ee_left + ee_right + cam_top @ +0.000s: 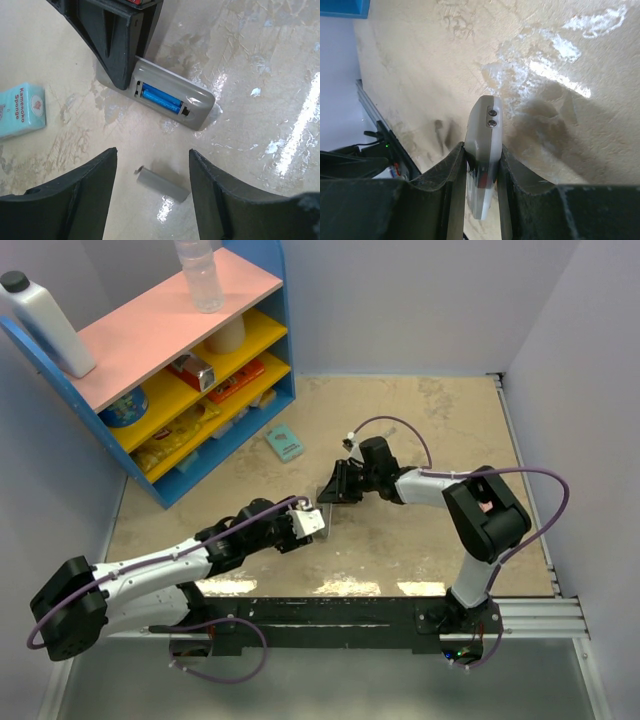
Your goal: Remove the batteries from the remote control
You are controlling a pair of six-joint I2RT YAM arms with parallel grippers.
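The grey remote control point(172, 96) is held up off the table with its battery bay uncovered, and two blue batteries point(161, 99) sit side by side inside it. My right gripper point(483, 170) is shut on the remote point(484, 150), pinching one end; its black fingers point(117, 45) show at the top of the left wrist view. The grey battery cover point(162, 184) lies loose on the table between the fingertips of my left gripper point(152, 165), which is open, empty and just short of the remote. In the top view the remote point(322, 493) is between both grippers.
A teal sponge box point(285, 443) lies on the table left of the remote, also in the left wrist view point(21, 110). A blue shelf unit point(175, 360) with snacks and bottles stands at the back left. Grey walls enclose the table.
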